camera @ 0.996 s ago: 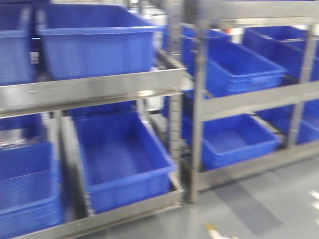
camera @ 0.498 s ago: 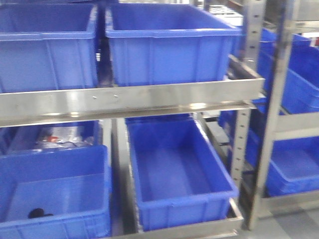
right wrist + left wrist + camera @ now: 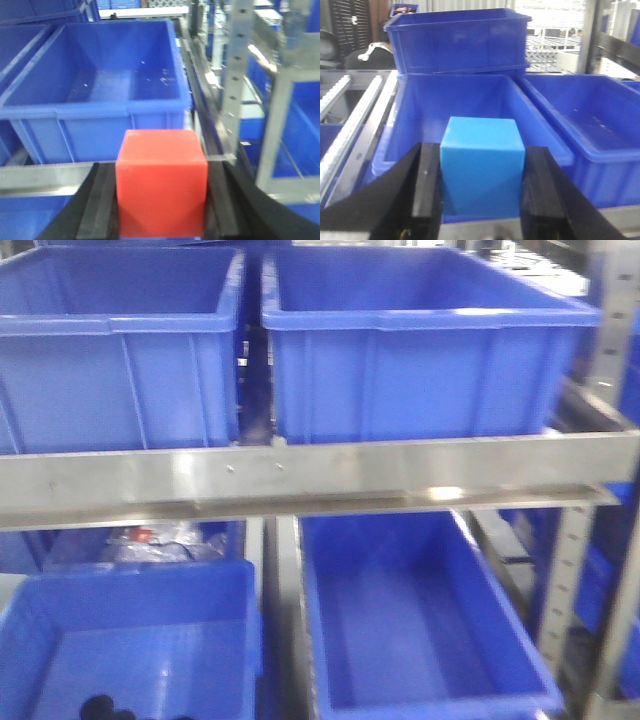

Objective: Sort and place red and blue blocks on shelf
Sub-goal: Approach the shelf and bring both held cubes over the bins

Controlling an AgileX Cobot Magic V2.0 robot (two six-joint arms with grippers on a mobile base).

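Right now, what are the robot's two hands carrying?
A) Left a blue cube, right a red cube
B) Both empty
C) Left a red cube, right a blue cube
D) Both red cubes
A: the left gripper is closed on the blue block, and the right gripper on the red block.

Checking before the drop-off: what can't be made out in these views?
- Front view: both arms lie outside the frame, so their position against the shelf rail is unknown.
- Front view: the dark objects in the lower-left bin are cut by the bottom edge and unidentifiable.
- Left wrist: the blue block hides the facing bin's near wall.
- Right wrist: the red block hides the rail's middle.
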